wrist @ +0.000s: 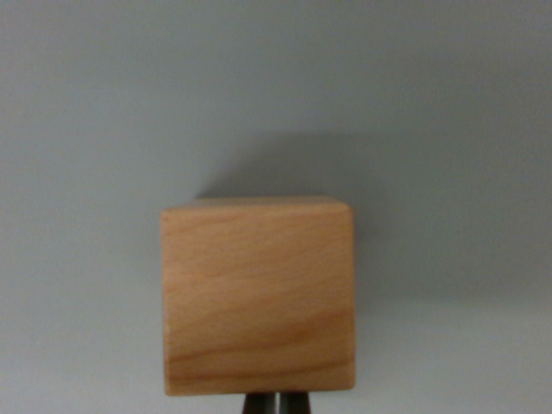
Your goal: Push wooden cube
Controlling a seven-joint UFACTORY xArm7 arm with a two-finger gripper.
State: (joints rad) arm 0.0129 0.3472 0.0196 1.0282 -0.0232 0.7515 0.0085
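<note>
Sitting on a pale grey surface (86,103), the cube (257,297) fills the middle; the gripper (277,403) tips look pressed together just beneath it.

**Most of the gripper out of frame, cube's far sides unseen**

Only the two fingertips of the gripper (277,403) show, as short dark slivers at the bottom edge of the wrist view; the rest of the fingers and the arm are cut off below the frame. The tips sit close together with a thin pale line between them. Whether they touch the wooden cube (257,297) cannot be told, since the cube's lower edge meets them right at the frame's border. The cube's far and underside faces are hidden. The whole view is slightly soft, blurring the wood grain. The grey surface (448,112) runs off every edge.
</note>
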